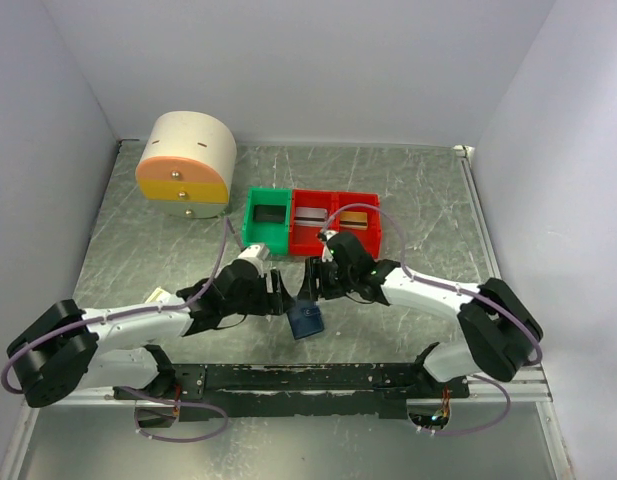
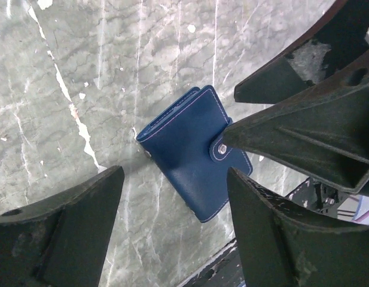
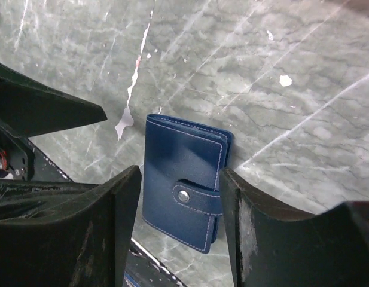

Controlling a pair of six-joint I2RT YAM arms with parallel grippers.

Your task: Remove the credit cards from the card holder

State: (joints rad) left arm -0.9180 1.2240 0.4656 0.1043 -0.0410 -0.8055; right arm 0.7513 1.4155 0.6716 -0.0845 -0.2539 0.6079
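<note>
The card holder (image 1: 306, 321) is a dark navy wallet lying closed on the marble table near the front edge, its strap tab snapped shut. It also shows in the left wrist view (image 2: 193, 158) and the right wrist view (image 3: 181, 173). No credit cards show at the holder; its inside is hidden. My left gripper (image 1: 279, 291) is open and empty, just left of the holder and above it (image 2: 172, 233). My right gripper (image 1: 314, 279) is open and empty just behind the holder, its jaws on either side above the holder (image 3: 179, 233). The two grippers' fingers are close together.
A green bin (image 1: 267, 221) and two red bins (image 1: 335, 222) stand behind the grippers; the red ones hold a pale grey and a gold-tan flat piece. A round cream drawer unit (image 1: 185, 165) stands back left. A small cream box (image 1: 158, 296) lies by the left arm. The black rail (image 1: 308, 378) runs close in front.
</note>
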